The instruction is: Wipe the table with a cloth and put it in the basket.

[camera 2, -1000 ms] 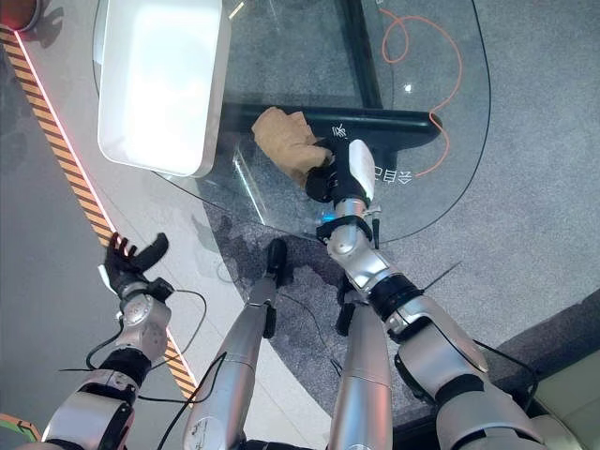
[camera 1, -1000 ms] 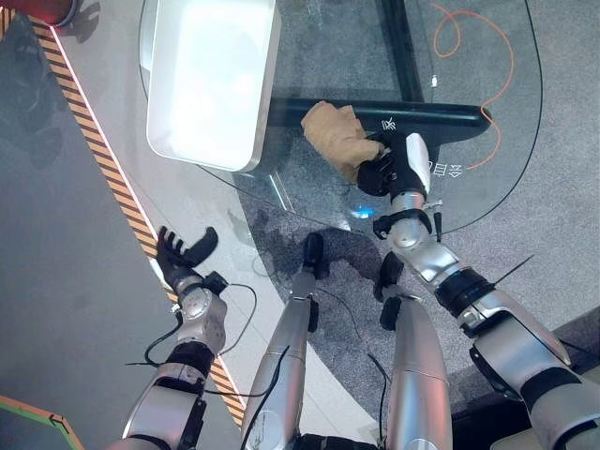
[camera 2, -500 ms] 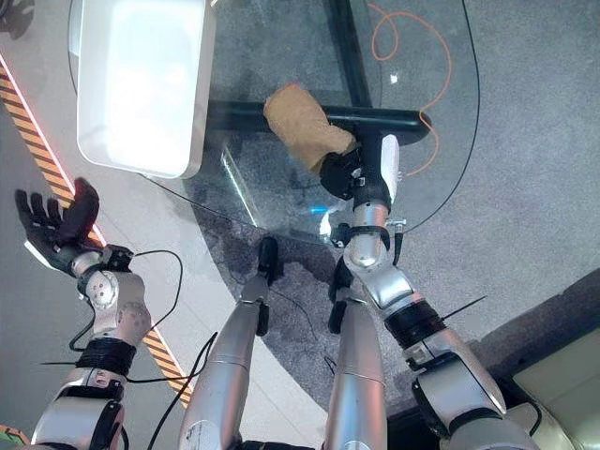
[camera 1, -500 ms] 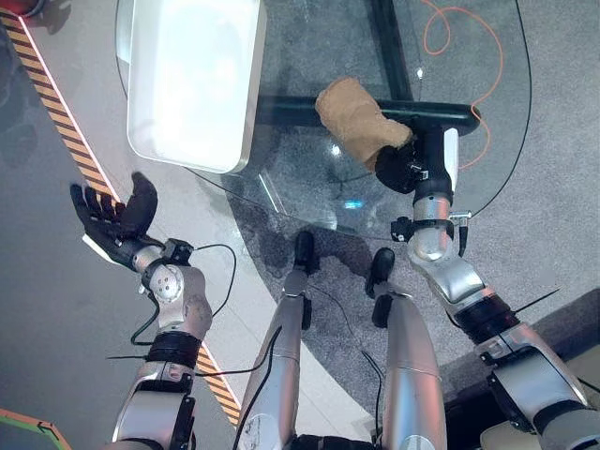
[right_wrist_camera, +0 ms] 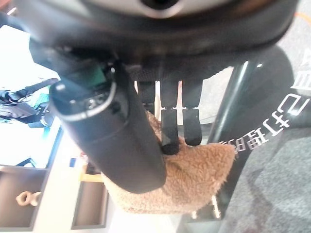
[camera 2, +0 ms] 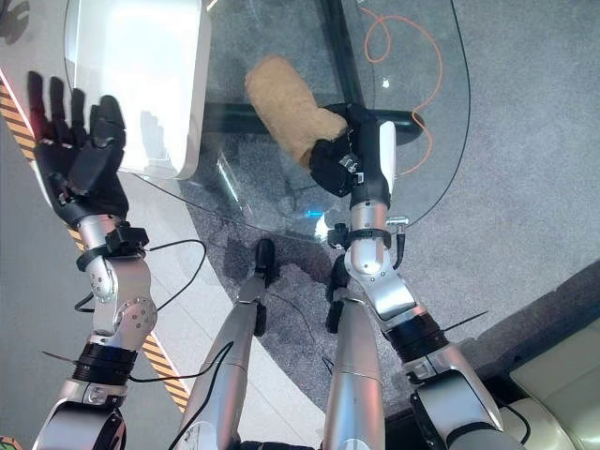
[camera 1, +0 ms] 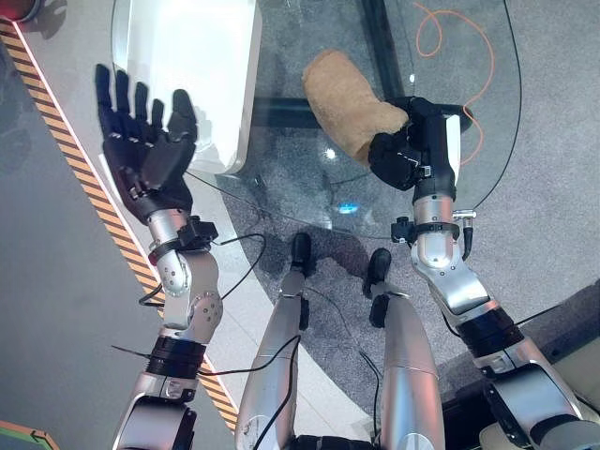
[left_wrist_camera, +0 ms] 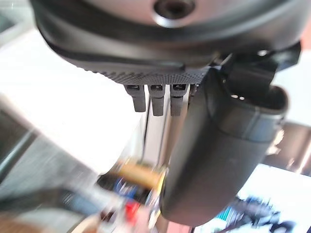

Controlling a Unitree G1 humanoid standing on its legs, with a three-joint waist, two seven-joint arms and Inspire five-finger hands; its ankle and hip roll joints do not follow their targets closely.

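A tan fluffy cloth (camera 1: 345, 101) hangs bunched from my right hand (camera 1: 405, 150), which is shut on it and holds it up over the glass table (camera 1: 309, 178). In the right wrist view the fingers (right_wrist_camera: 178, 121) and thumb curl round the cloth (right_wrist_camera: 184, 179). My left hand (camera 1: 145, 150) is raised at the left, open, with fingers straight and spread, and it holds nothing. The white basket (camera 1: 202, 84) stands on the table's far left part, just beyond the left hand.
A black bar (camera 1: 281, 114) of the table's frame runs under the glass, below the cloth. An orange cable (camera 1: 441, 37) lies on the right part of the table. A black-and-orange striped strip (camera 1: 84, 178) crosses the floor at the left.
My right hand has lifted the cloth off the glass, and it now hangs bunched. My left hand has risen from low at the left up to the basket's near edge.
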